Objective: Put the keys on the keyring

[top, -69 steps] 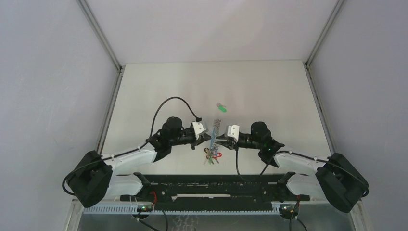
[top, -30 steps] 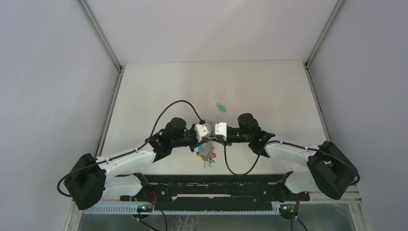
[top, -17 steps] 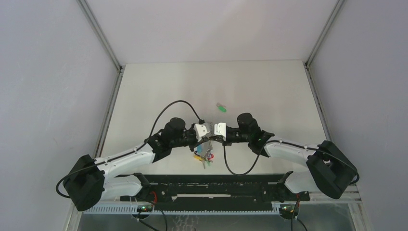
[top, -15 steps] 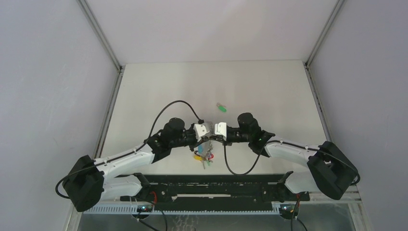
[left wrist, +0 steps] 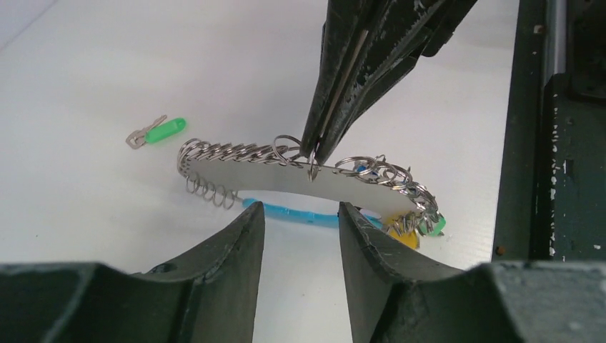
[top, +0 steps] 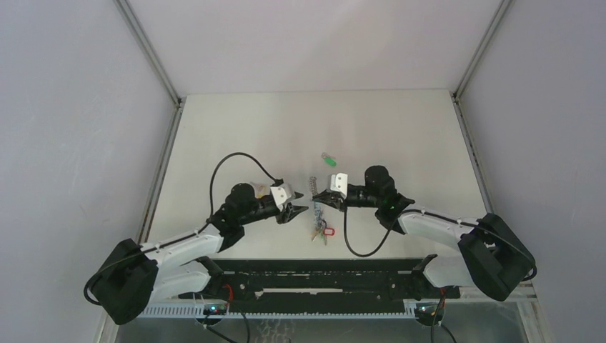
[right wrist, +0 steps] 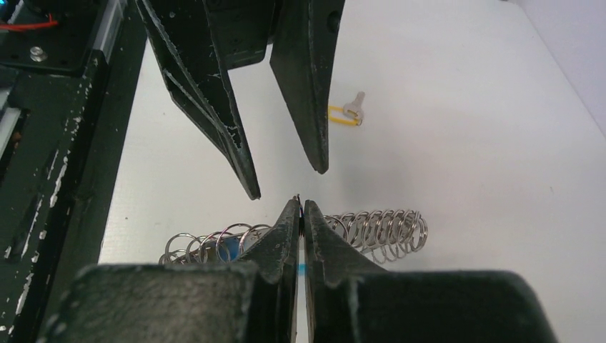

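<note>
The one keyring (left wrist: pixel 286 175) is held up over mid-tabletop. Its long axis runs from the near edge toward the far edge, with the bunch carrying the red tag (top: pixel 327 230) at the near end. The right gripper (left wrist: pixel 314 146) is closed, pinching a small wire ring at the keyring's middle. The left gripper (top: pixel 299 211) stands just left of it, jaws apart, holding nothing. Two keys lie loose: the yellow key (right wrist: pixel 345 113) past the left gripper toward the left edge, and farther off the green key (top: pixel 329 160), blade pointing right.
</note>
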You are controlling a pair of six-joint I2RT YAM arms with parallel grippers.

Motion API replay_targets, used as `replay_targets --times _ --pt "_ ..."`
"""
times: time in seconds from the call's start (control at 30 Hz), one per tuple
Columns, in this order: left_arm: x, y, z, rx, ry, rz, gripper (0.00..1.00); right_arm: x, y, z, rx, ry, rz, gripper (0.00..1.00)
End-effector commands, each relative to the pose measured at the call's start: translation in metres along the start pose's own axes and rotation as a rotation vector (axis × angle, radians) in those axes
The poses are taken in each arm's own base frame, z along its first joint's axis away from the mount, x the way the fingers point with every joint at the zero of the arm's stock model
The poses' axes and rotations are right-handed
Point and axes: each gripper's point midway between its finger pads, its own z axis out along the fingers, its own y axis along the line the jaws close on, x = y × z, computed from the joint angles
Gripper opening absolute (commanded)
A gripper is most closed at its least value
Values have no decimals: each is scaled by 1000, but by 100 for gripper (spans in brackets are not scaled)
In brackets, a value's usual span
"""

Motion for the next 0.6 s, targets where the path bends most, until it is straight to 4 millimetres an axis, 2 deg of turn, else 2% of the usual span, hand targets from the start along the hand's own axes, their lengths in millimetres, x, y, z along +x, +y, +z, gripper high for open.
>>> replay_targets --times 0.0,0.27,0.57 --pt "-26 -3 -2 27 -146 24 48 -43 -7 0 -6 -158 -60 0" --pt "-33 -9 0 74 -189 12 48 -45 -2 2 -40 -185 -43 0" --pt "-29 -11 2 99 -178 0 31 -44 0 3 -52 -185 -30 0"
